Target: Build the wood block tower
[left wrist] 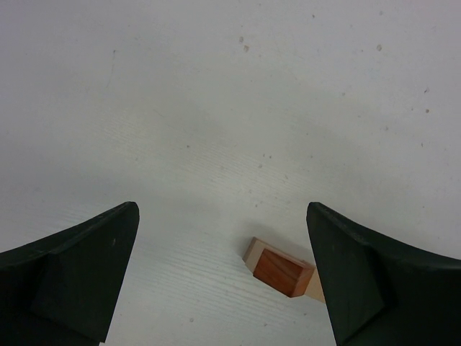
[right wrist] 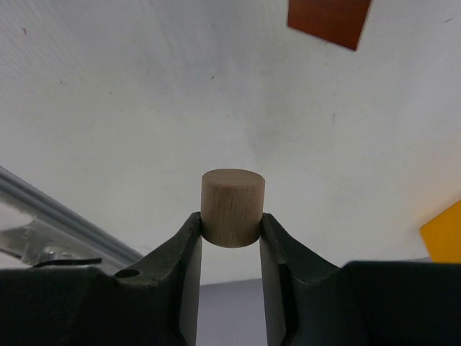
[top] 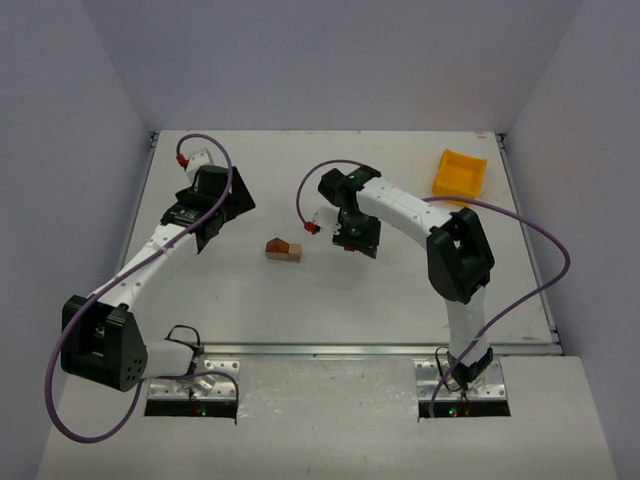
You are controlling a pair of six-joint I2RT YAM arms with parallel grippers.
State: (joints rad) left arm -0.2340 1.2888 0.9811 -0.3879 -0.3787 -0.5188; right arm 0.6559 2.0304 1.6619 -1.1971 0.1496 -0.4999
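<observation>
The wood block tower [top: 283,249] is a small cluster of pale tan and reddish-brown blocks lying mid-table. In the left wrist view it [left wrist: 281,270] lies on the table just inside the right finger. My left gripper [top: 212,218] is open and empty, left of the cluster; its fingers [left wrist: 72,274] stand wide apart. My right gripper [top: 352,238] is to the right of the cluster and is shut on a pale wooden cylinder [right wrist: 232,207], held upright between the fingertips above the table. A reddish-brown block [right wrist: 329,20] lies on the table beyond it.
A yellow plastic bin [top: 459,173] stands at the back right; its corner shows in the right wrist view [right wrist: 445,241]. White walls close the table at the left, back and right. A metal rail [top: 350,350] runs along the near edge.
</observation>
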